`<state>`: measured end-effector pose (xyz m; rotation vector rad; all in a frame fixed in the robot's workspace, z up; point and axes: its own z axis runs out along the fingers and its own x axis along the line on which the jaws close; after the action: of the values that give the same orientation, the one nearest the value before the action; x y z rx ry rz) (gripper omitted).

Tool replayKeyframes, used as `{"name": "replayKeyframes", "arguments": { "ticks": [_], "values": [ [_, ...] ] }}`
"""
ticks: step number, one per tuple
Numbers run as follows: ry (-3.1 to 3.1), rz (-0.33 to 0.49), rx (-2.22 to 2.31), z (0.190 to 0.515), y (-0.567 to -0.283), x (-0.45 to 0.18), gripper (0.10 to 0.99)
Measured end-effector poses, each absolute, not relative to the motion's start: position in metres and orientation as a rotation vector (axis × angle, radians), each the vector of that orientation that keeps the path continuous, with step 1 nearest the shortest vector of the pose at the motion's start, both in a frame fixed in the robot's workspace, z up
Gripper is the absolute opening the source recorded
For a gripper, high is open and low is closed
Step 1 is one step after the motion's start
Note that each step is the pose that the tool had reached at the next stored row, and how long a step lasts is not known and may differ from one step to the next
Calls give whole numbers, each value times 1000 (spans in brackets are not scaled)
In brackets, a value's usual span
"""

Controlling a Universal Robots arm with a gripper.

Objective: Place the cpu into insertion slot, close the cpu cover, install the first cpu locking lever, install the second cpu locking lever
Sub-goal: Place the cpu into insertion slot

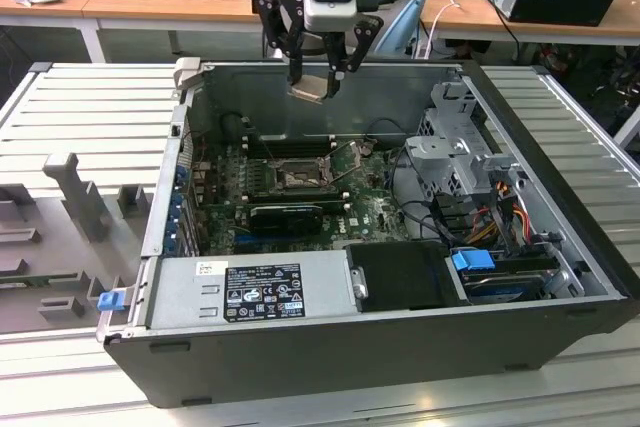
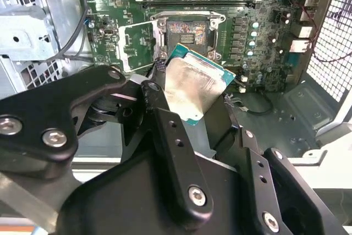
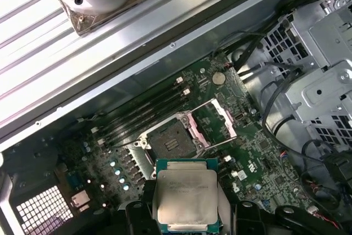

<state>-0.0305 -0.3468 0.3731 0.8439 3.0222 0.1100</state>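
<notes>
I hold the chip [image 3: 184, 196] flat in my pincer [image 1: 318, 77], high over the board [image 1: 372, 202]; the slot [image 3: 170, 142] has its cover [image 3: 215, 120] flipped up to let it in.

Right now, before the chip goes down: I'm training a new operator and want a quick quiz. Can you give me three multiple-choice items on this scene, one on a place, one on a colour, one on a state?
1. Where is the cpu?
A. Seated in the insertion slot.
B. Held in the gripper above the motherboard.
C. Lying flat on the motherboard beside the insertion slot.

2. What colour is the motherboard?
A. Green.
B. Red.
C. White.

3. How does the cpu cover stand?
A. Shut over the insertion slot.
B. Clamped in the gripper.
C. Swung open beside the insertion slot.

Answers:
1 B: the gripper clamps the cpu well above the motherboard.
2 A: the motherboard around the insertion slot is green.
3 C: the cpu cover lies flipped aside and the insertion slot's pin field is bare.
</notes>
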Motion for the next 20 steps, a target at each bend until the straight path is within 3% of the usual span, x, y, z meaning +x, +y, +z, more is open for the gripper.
{"name": "replayKeyframes", "arguments": {
  "ticks": [20],
  "values": [
    [2941, 109, 1077, 373, -347, -30, 525]
  ]
}}
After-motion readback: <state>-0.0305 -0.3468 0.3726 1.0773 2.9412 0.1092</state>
